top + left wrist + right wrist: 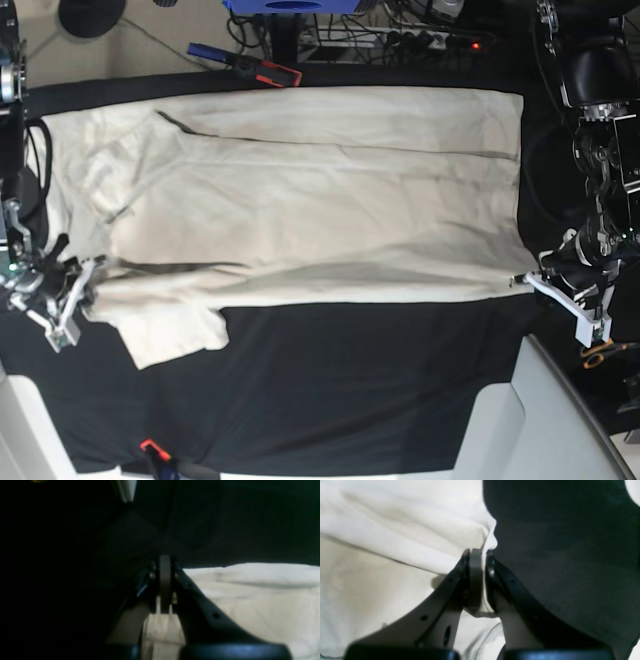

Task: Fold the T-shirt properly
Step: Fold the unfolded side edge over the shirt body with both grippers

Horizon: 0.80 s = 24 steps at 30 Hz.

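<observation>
The cream T-shirt (300, 190) lies spread sideways on the black table cover (350, 380), collar end to the left and hem to the right. One short sleeve (170, 335) sticks out toward the front left. My left gripper (527, 281) is at the shirt's front right corner, shut on the fabric. In the left wrist view cloth shows between the pressed fingers of that gripper (165, 566), with the T-shirt (250, 592) on its right. My right gripper (88, 272) is at the front left by the sleeve. It (478, 553) is shut on a fold of the T-shirt (395, 530).
A blue and red tool (245, 65) lies behind the table's far edge, among cables. Orange-handled scissors (600, 352) rest at the right beside my left arm. A white panel (545, 420) borders the front right corner. A small orange item (150, 446) sits at the front edge.
</observation>
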{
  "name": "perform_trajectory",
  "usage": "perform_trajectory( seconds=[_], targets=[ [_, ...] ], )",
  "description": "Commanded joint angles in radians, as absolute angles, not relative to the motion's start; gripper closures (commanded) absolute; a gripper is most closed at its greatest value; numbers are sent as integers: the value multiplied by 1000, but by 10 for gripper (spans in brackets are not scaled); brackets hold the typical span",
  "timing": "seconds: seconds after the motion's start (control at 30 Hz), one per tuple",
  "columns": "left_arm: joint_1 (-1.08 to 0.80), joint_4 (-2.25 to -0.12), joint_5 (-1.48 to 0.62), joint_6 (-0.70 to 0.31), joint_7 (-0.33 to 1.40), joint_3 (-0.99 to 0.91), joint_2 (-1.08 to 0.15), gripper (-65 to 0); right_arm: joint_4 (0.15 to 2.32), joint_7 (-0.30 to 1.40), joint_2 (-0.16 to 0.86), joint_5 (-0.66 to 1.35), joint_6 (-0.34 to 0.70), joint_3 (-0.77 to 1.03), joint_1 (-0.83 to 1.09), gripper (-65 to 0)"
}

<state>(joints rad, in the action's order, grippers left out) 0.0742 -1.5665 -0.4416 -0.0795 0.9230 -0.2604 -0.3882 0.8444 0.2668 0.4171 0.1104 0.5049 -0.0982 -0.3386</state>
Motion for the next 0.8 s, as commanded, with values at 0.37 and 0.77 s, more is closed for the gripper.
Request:
perform_trajectory(
  seconds=[0.37, 0.77],
  targets=[
    [-56, -1667, -446, -81, 924, -269, -407, 0, 891, 311, 440, 114, 499, -91, -283, 0],
    [-113, -1607, -437, -82, 917, -217, -443, 0, 885, 311, 447, 51, 499, -90, -252, 0]
  ],
)
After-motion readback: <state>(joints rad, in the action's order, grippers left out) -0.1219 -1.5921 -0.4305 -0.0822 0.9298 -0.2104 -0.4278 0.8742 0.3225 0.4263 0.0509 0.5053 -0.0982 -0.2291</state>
